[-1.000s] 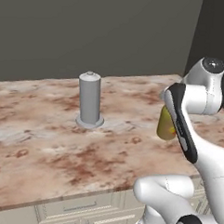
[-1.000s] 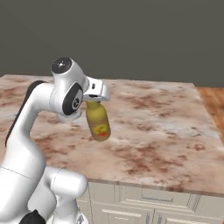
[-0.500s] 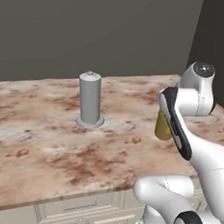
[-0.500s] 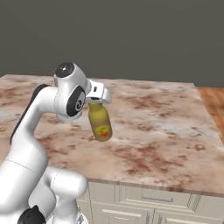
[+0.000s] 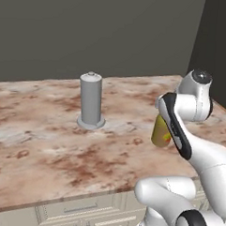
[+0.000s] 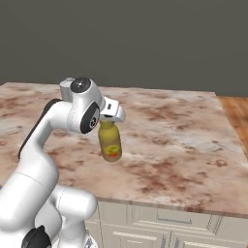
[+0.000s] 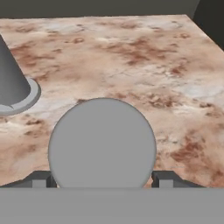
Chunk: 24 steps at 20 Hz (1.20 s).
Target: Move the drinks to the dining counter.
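Observation:
One drink, a mustard-yellow bottle [image 6: 110,143] with a red-yellow label, hangs slightly tilted just over the marble dining counter [image 6: 184,145]. My gripper [image 6: 109,119] is shut on its neck from above. In the left base view the bottle [image 5: 161,132] shows beside my forearm, over the counter's [image 5: 38,148] right part. In the hand view its round grey cap [image 7: 102,144] sits between the two fingers of my gripper [image 7: 103,179], with the counter [image 7: 153,65] beneath.
A grey cylinder on a round base [image 5: 90,102] stands upright on the counter to the bottle's left, and its base [image 7: 11,83] shows in the hand view. A dark grey wall backs the counter. The counter's right edge drops to wooden floor [image 6: 237,116].
The bottle has come down a little toward the counter, still in my shut gripper. My arm's upper joint has swung slightly. The grey cylinder has stayed put.

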Tool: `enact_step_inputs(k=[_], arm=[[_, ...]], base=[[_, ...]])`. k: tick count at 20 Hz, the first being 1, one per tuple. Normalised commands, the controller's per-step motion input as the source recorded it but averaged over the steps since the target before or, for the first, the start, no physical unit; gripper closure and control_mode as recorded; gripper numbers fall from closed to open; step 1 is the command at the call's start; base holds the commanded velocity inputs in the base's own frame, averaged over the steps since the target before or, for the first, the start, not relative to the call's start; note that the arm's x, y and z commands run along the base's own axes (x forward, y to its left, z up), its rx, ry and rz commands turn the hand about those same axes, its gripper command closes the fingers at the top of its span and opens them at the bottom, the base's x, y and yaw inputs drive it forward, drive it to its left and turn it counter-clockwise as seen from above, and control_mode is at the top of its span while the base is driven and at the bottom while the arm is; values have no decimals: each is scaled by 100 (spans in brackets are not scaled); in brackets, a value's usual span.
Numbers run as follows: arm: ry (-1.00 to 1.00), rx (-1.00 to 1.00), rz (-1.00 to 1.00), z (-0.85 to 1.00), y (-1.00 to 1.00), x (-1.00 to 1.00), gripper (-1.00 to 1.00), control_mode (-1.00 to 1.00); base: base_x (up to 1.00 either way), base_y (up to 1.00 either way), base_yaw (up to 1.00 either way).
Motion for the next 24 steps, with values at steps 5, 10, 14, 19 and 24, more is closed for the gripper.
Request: enact_step_inputs(k=[5, 10, 14, 19, 24], arm=[[3, 1, -1, -34, 0, 8, 100, -100], [-4, -2, -7, -10, 0, 1, 100, -100], [0, -1, -6, -14, 0, 9, 100, -100], [4, 0, -3, -19, 0, 15, 100, -100], [5, 1, -2, -21, 0, 12, 100, -100]], base=[[0, 0, 0], [0, 0, 0], [0, 0, 0], [0, 0, 0], [0, 0, 0]])
